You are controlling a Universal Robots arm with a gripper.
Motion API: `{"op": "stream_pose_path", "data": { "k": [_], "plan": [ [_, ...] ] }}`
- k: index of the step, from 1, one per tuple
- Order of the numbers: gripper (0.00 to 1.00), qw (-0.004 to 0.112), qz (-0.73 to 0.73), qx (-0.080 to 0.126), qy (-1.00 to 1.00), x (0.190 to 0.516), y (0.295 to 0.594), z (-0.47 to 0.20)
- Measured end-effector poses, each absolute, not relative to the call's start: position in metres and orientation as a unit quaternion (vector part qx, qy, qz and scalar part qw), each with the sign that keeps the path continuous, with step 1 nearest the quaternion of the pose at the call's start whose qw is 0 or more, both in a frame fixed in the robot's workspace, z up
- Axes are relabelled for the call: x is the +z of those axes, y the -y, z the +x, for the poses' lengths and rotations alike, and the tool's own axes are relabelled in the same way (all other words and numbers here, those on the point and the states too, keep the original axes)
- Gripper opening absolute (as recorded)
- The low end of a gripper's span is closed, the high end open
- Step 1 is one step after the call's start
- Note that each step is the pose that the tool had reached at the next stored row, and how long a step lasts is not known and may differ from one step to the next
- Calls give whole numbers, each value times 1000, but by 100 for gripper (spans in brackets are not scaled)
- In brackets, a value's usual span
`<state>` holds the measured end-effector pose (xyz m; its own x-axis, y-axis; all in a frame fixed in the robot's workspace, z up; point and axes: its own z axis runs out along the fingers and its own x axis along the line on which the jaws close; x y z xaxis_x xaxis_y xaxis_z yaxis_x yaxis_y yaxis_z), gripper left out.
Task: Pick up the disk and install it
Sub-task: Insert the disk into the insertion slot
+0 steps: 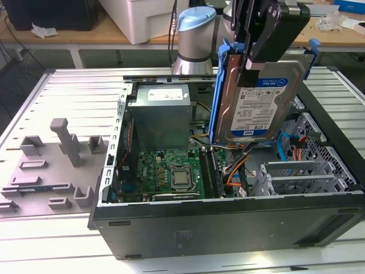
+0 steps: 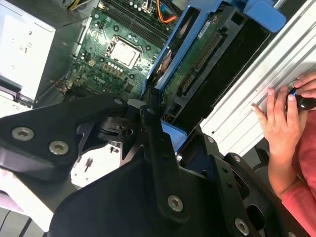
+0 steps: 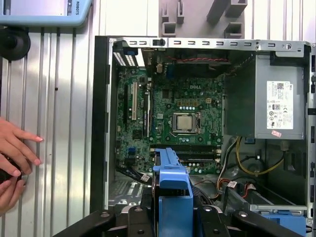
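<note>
Gripping the disk (image 1: pixel 259 111) upright, claw (image 1: pixel 254 67) hangs over cables (image 1: pixel 234 170), motherboard (image 1: pixel 165 171).

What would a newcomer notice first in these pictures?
The disk, clamped on edge in the gripper, hangs over the open case in the exterior view. Inside lies the green motherboard. A person's hand rests on the table beside the case.

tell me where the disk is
The disk hangs nearly upright in the gripper above the open computer case, toward the exterior view's right.
</note>
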<state>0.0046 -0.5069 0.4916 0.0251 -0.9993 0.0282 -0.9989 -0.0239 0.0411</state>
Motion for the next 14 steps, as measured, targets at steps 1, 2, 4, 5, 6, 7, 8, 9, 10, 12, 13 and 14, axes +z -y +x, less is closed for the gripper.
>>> {"op": "stream_pose_path", "data": {
  "k": [1, 2, 4, 5, 6, 7, 8, 9, 10, 12, 13, 14],
  "plan": [
    [37, 25, 715, -4, 698, 492, 508, 5],
    [37, 25, 715, -4, 698, 492, 509, 5],
    [37, 25, 715, -4, 698, 492, 509, 9],
    [37, 25, 715, -4, 698, 492, 509, 11],
    [37, 25, 715, -4, 698, 492, 510, 13],
    [37, 25, 715, -4, 698, 492, 510, 14],
    [37, 25, 715, -4, 698, 492, 510, 16],
    [37, 25, 715, -4, 698, 492, 510, 17],
    [37, 25, 715, -4, 698, 492, 510, 19],
    [37, 25, 715, -4, 698, 492, 511, 22],
    [37, 25, 715, -4, 698, 492, 511, 23],
    [37, 25, 715, -4, 698, 492, 512, 25]
  ]
}}
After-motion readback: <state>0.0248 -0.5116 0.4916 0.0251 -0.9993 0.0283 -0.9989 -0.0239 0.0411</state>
